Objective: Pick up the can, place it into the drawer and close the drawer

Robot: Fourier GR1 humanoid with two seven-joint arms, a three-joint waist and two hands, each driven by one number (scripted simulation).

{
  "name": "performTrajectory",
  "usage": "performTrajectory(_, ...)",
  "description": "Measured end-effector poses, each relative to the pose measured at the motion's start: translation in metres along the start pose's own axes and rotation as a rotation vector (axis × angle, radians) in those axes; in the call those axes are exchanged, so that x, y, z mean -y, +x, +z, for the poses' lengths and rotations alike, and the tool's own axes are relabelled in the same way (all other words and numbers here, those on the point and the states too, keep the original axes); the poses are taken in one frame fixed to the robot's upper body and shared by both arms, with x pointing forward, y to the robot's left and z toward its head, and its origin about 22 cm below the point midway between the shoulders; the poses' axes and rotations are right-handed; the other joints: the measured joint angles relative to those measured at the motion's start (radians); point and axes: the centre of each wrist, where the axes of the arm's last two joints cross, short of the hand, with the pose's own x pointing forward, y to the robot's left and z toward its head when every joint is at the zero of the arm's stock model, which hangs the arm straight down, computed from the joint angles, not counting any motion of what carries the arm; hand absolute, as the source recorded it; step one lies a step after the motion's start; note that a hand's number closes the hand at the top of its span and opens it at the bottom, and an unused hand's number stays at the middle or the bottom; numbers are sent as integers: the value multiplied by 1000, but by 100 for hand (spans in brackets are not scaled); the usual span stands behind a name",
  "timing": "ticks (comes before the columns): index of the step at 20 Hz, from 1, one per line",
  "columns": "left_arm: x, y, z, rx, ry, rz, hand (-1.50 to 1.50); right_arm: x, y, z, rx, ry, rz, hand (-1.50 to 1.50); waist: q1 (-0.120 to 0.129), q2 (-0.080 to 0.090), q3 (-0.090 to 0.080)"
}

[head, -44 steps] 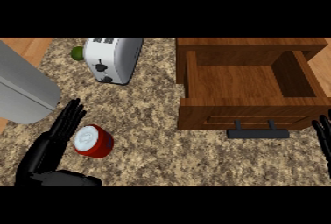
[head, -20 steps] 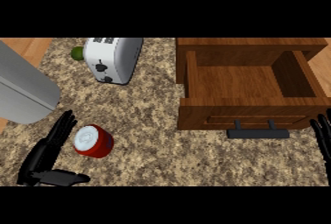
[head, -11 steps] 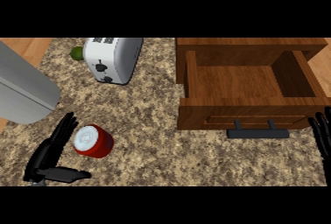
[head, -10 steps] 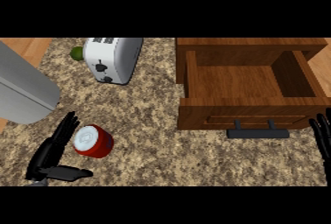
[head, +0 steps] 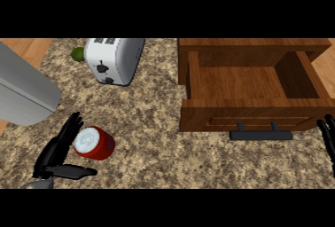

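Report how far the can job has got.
Done: nothing beyond the drawer standing open. In hand: the left hand is open beside the can, fingers along its left side, not gripping. Left: grasp, place in drawer, close it. The right hand rests at the right edge.

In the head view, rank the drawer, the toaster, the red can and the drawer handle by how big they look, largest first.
1. drawer
2. toaster
3. can
4. drawer handle, longer than the can but thinner, so those two are close.

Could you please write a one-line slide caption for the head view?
Left hand open beside the red can; wooden drawer stands open.
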Motion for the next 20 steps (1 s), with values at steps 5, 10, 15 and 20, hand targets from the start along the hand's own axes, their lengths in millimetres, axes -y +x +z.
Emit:
performTrajectory(5, 5, -4, -7, -4, -6, 3, -150, 6, 2, 3, -5, 3, 1, -150, -1, 0, 0)
performTrajectory(10, 12, -6, -18, -10, -2, 14, -150, 4, -1, 2, -8, -5, 3, -150, -1, 0, 0)
performTrajectory(15, 24, -6, -30, -17, -17, 23, -150, 1, 0, 4, -3, -10, 3, -150, -1, 0, 0)
performTrajectory(20, 35, -7, -37, -5, -48, 20, -150, 11, 0, -1, 0, -3, -8, -150, -1, 0, 0)
